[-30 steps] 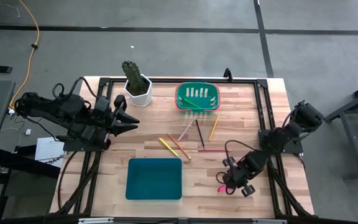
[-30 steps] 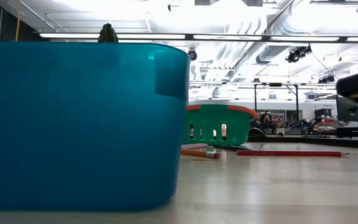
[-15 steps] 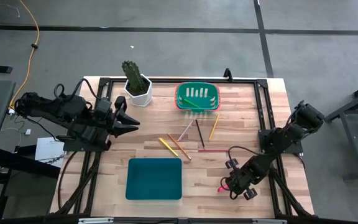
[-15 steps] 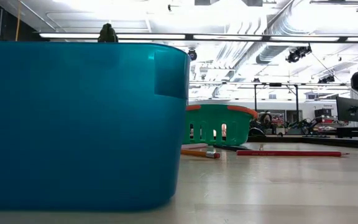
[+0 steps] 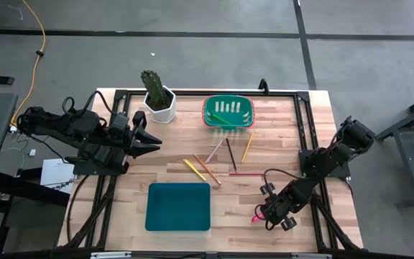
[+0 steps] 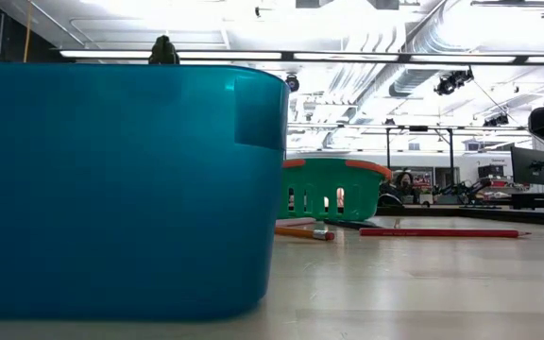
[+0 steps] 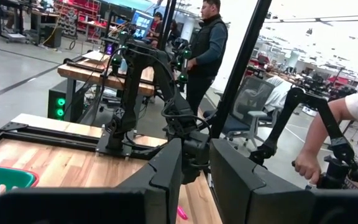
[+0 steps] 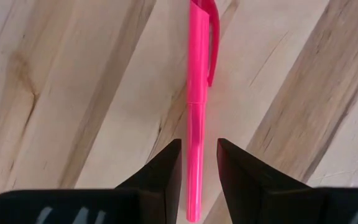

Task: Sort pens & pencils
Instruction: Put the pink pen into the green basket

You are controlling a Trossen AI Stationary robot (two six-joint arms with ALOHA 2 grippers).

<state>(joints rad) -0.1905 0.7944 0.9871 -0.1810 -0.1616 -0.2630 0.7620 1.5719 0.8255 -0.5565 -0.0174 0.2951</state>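
A bright pink pen (image 8: 199,93) lies flat on the wood near the table's right front (image 5: 254,216). My right gripper (image 8: 197,144) points steeply down over it, open, with one finger on either side of the pen's lower half and wood showing in both gaps. Several thin pencils lie loose at mid-table: yellow (image 5: 191,169), orange (image 5: 207,170), dark (image 5: 230,153) and red (image 5: 243,173). My left gripper (image 5: 154,141) is held high and level over the table's left side, open a little (image 7: 196,168), with nothing between its fingers.
A green basket (image 5: 205,111) at the far middle holds one green pen or pencil. A teal bin (image 5: 149,208) stands at the near middle and fills the left of the low view (image 6: 121,189). A potted cactus (image 5: 159,97) stands far left. People stand beyond the table.
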